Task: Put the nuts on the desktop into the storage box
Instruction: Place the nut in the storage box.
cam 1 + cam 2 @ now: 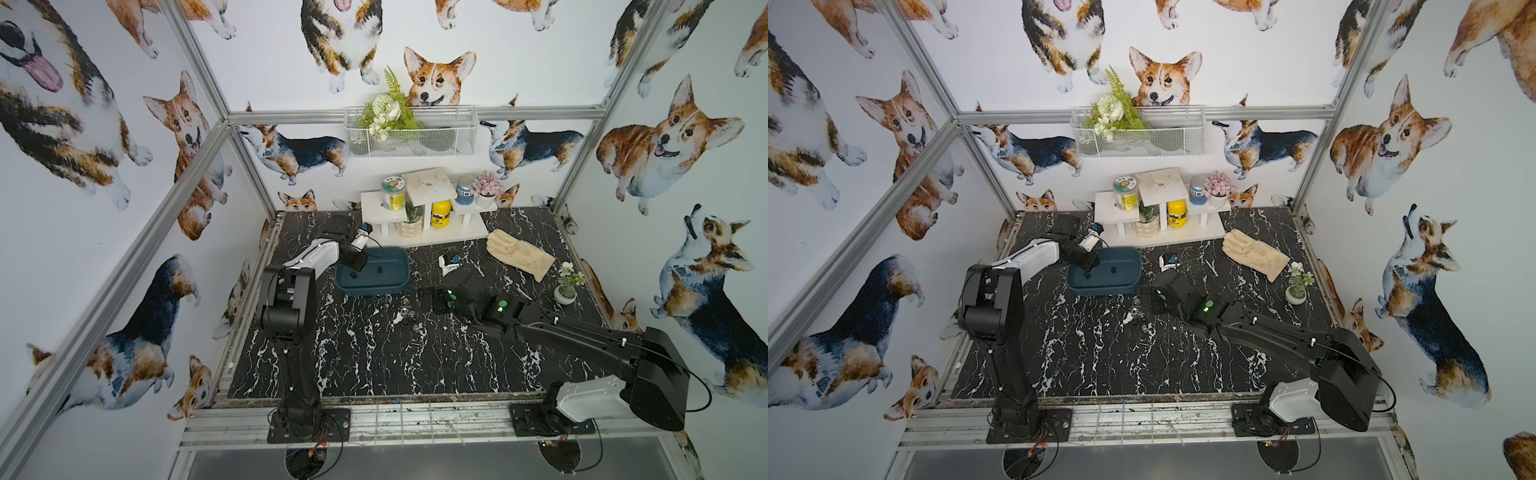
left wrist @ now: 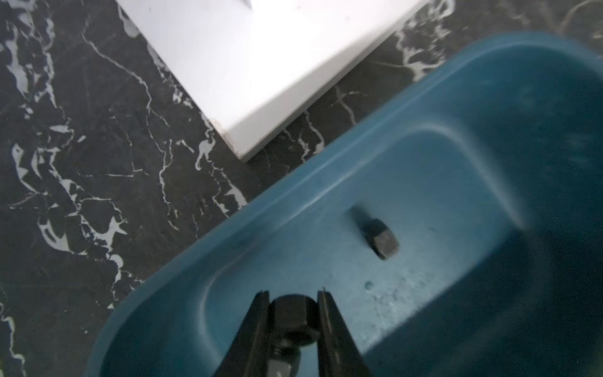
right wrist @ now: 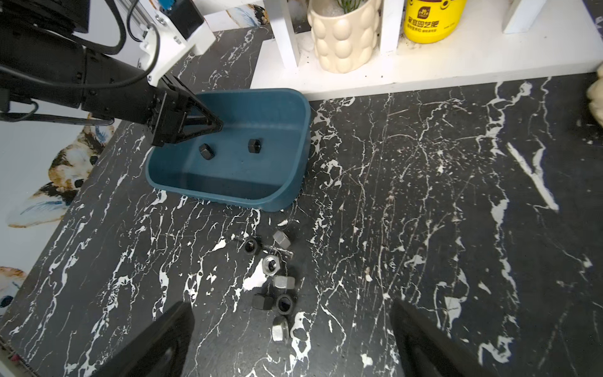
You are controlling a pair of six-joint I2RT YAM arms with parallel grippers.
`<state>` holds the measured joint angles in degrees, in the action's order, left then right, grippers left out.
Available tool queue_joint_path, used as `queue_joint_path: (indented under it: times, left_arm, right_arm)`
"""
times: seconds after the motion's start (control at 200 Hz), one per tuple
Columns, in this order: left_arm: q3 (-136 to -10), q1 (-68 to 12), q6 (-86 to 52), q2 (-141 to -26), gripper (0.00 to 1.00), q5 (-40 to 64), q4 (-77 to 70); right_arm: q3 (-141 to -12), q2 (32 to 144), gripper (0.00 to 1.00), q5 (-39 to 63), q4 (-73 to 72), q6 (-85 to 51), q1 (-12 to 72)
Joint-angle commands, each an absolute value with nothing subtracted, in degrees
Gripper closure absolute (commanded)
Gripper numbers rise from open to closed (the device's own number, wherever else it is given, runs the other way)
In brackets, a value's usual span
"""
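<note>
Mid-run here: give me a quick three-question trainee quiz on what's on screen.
1. True or false: the left hand grips a black nut above the storage box.
2. Which one stands wide open? A) left hand B) right hand
3. Fill in: the nuts on the desktop are silver and ____.
Key: 1 true; 2 B; 3 black.

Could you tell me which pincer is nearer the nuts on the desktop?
Right: the right pincer hangs open by the nuts; the left pincer is over the storage box, gripping a black nut.
</note>
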<state>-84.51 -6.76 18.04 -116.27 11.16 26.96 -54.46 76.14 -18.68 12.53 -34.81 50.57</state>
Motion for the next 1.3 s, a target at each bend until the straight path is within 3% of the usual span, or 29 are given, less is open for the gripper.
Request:
queue_joint_path:
  times: [0.0,0.08,0.325,0.696,0.901,1.051,1.121,1.226,1.291]
  left_arm:
    - [-85.6,-7.0,16.4,-118.2,0.88,6.6,29.3]
    - [-86.3,-7.4,16.0,-119.6,0.87,6.4,29.8]
    - [-88.4,-7.5,14.4,-121.6,0.69,7.1,31.2]
    - [-86.1,-7.4,14.8,-114.9,0.55,9.1,31.6]
    - [-85.9,-7.4,15.2,-109.8,0.54,12.3,34.6]
    - [-83.4,-7.4,17.1,-103.4,0.54,16.3,36.4]
    - [-82.0,-7.4,18.1,-100.1,0.54,18.6,37.6]
    - [-78.8,-7.4,19.6,-94.5,0.54,20.8,37.8]
    - [-77.0,-7.4,20.5,-90.5,0.54,21.9,38.1]
  right_arm:
    - [-53.8,75.2,0.00,-20.4,14.6,-35.8,50.6]
    - [-53.7,75.5,0.00,-20.3,15.1,-36.4,50.5]
    - [-56.5,79.1,0.00,-19.9,17.6,-36.5,50.5]
    - [-62.9,86.5,0.00,-23.9,26.8,-37.5,50.6]
    - [-66.0,88.9,0.00,-30.2,33.8,-40.3,50.7]
    - [-64.5,86.6,0.00,-31.9,30.2,-40.1,50.7]
    - [-61.2,83.7,0.00,-28.3,25.5,-37.5,50.3]
    - [-57.9,81.1,0.00,-12.0,21.2,-37.1,46.9]
    - [-58.9,81.6,0.00,-10.3,22.9,-40.5,47.1]
